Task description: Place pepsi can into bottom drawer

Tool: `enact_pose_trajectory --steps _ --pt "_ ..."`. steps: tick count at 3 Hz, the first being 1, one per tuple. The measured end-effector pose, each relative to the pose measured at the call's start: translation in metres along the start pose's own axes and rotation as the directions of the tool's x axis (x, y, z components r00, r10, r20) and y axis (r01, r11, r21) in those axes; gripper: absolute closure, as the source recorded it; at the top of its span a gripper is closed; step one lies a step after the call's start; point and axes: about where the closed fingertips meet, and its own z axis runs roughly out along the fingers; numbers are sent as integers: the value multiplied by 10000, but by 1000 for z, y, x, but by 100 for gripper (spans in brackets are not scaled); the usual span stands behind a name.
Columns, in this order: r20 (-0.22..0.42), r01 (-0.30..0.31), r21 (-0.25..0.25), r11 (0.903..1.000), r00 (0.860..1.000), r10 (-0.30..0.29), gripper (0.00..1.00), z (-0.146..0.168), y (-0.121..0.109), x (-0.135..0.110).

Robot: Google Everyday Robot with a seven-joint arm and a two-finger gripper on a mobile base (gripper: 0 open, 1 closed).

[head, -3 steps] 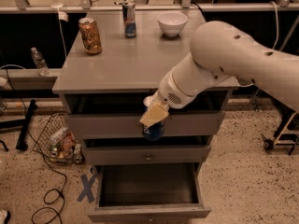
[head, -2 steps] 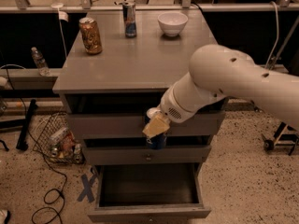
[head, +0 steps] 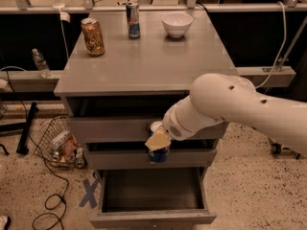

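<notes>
Our claw (head: 158, 146) clasps the can (head: 159, 155); the drawer (head: 152, 218) lies open below it. We should lower it straight, keep it upright, and release only once it rests.

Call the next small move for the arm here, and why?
Probably lower straight down. The end effector holds the pepsi can in front of the middle drawer, and the bottom drawer stands open just below it, so a short descent should bring it inside before release.
</notes>
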Motion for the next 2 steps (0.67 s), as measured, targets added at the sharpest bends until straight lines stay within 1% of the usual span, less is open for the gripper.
enact_pose_trajectory --steps 1,2 --pt "-99 -229 216 9995 9997 231 100 2 -1 5" --pt "-370 -933 566 9940 9947 955 100 19 -5 25"
